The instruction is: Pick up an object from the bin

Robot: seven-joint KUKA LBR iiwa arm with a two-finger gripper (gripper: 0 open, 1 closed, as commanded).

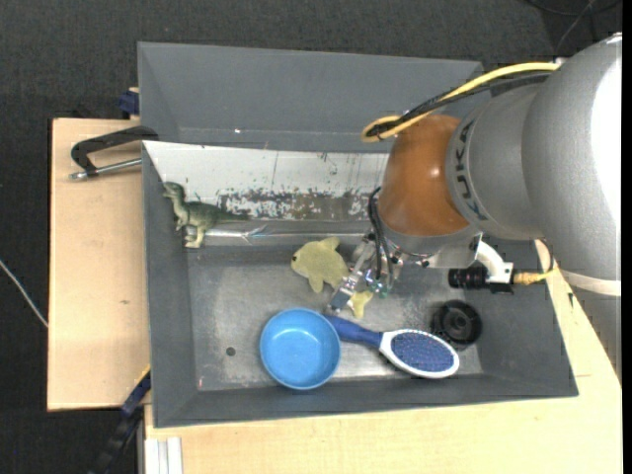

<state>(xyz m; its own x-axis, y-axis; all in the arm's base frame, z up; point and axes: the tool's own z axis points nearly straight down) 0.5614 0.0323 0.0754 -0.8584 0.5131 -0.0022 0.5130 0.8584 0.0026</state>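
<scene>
One gripper (361, 284) low beside pale yellow lump (318, 262), near blue brush (400, 348), opening not discernible

light: bright, even | glare: bin back wall (259, 172) | shadows: soft, faint

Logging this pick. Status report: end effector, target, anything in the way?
Status: end effector over bin centre, beside pale yellow floppy piece. Blue-handled brush close on near side. Blue bowl, black ring apart.
</scene>
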